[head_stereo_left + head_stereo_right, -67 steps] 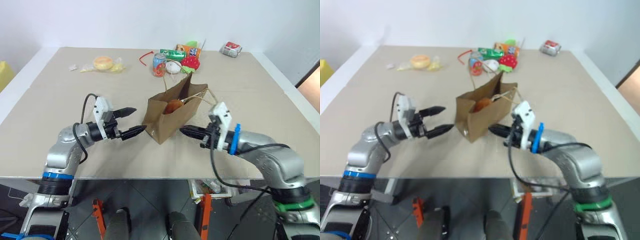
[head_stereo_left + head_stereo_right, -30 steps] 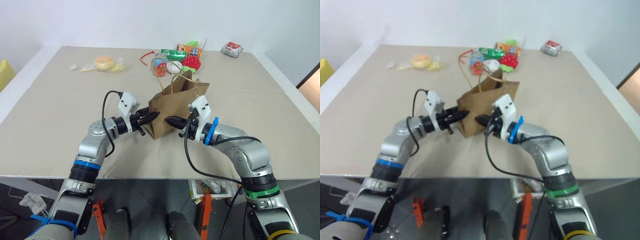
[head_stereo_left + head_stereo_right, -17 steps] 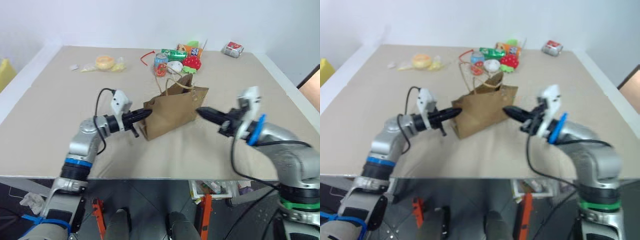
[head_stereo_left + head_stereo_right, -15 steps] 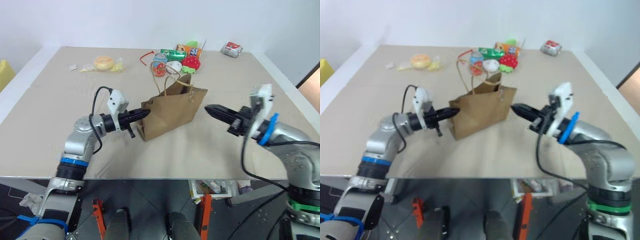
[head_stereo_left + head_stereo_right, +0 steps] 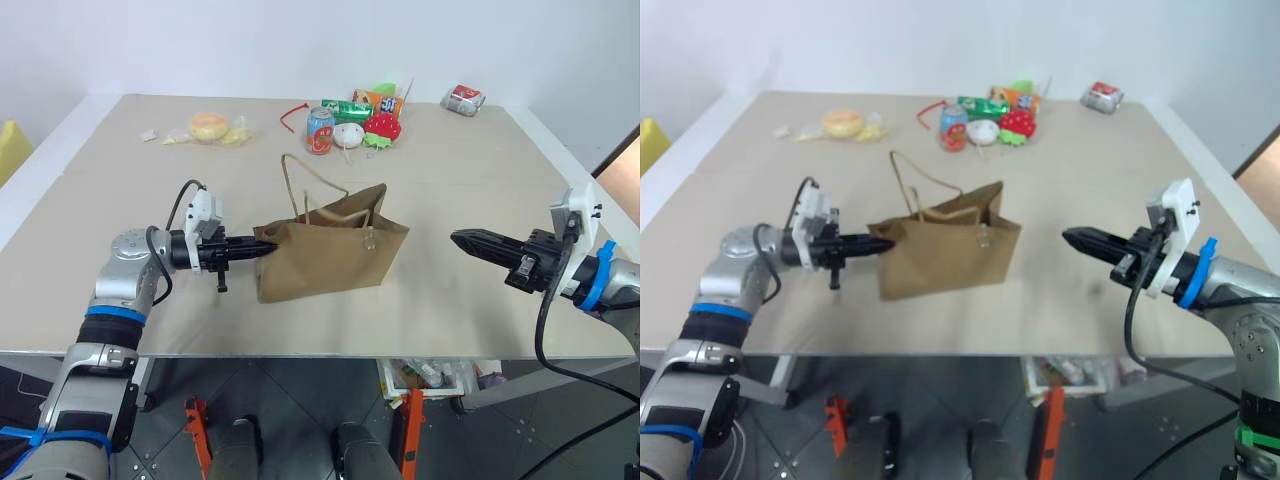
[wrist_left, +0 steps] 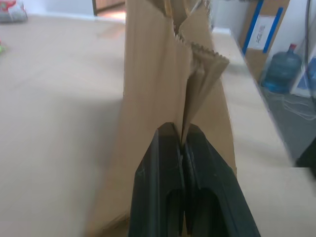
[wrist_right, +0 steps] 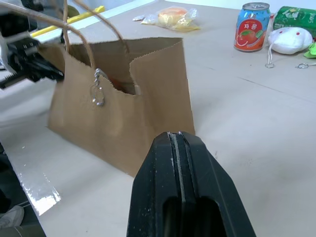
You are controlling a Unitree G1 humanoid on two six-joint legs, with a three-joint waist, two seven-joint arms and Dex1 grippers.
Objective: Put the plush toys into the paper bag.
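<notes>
The brown paper bag point(image 5: 330, 258) stands upright on the table, its twisted handles point(image 5: 298, 186) sticking up. My left gripper point(image 5: 266, 250) is shut on the bag's left side fold, seen as a pinched paper crease point(image 6: 192, 94) in the left wrist view. My right gripper point(image 5: 460, 239) is shut on nothing and hovers well to the bag's right, pointing at it. One plush toy is mostly hidden inside the bag; a sliver of orange-brown point(image 7: 115, 82) shows through its mouth in the right wrist view.
At the far side lie a drink can point(image 5: 318, 130), a white round object point(image 5: 348, 133), a red strawberry toy point(image 5: 381, 125), green and orange packets point(image 5: 346, 105) and a red-white packet point(image 5: 463, 97). A wrapped bun point(image 5: 208, 127) lies far left. The table's front edge point(image 5: 320, 352) is close.
The left gripper closed on the bag's side and drew it leftward, turning it broadside. The right gripper pulled away from the bag to the right.
</notes>
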